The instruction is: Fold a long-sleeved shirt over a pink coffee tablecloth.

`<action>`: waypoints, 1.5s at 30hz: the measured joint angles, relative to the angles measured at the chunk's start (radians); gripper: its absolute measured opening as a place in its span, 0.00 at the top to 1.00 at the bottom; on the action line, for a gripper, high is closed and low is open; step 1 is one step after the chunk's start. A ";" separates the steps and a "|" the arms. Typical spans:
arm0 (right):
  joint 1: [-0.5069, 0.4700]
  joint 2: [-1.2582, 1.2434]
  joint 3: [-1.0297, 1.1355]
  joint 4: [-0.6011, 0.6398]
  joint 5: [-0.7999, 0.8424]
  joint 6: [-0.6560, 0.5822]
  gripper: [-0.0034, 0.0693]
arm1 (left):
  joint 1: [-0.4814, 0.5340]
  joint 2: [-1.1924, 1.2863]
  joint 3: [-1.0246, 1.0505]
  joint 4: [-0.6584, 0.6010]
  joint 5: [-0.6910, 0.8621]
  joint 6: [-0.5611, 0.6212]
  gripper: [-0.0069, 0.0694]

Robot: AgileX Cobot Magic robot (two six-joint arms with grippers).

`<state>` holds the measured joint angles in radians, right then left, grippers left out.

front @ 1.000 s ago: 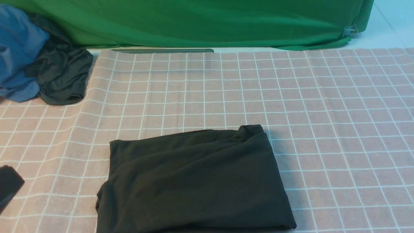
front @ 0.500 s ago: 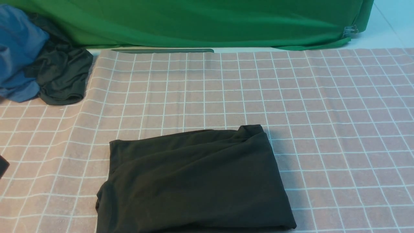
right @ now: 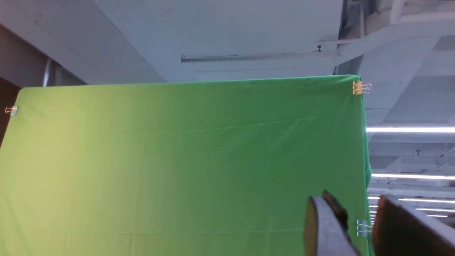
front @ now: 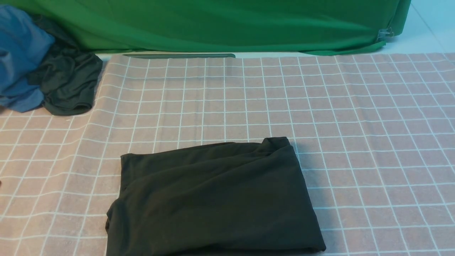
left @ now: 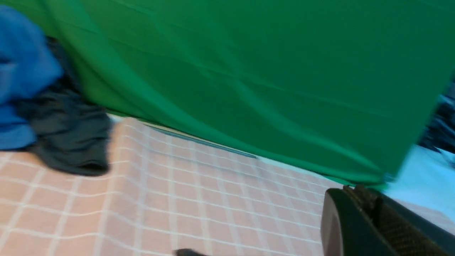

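Note:
The black long-sleeved shirt (front: 213,199) lies folded into a rough rectangle on the pink coffee tablecloth (front: 355,124), near the front middle. Its print and neck label are hidden. Neither gripper touches it. My left gripper (left: 359,193) appears only in the left wrist view, its fingers pressed together with nothing between them, above the pink coffee tablecloth (left: 199,199). My right gripper (right: 359,209) is raised and faces the green backdrop. Its fingers stand a small gap apart and hold nothing.
A blue garment (front: 19,57) and a dark grey-green garment (front: 69,83) are piled at the far left corner. The green backdrop cloth (front: 227,25) hangs along the back edge, with white table surface (front: 426,32) at the far right.
My left gripper has drawn back leftward and slipped out of the front view's left edge. The folded shirt has not moved.

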<state>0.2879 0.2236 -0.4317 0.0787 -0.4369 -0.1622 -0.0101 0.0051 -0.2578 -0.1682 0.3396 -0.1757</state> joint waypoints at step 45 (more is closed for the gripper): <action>-0.175 -0.050 0.098 0.000 0.570 -0.134 0.61 | 0.090 -0.007 0.264 0.128 -0.120 0.002 0.89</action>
<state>0.1128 0.1735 -0.3337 0.0789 0.1327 -0.2965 0.0798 -0.0015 0.0067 -0.0398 0.2198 -0.1736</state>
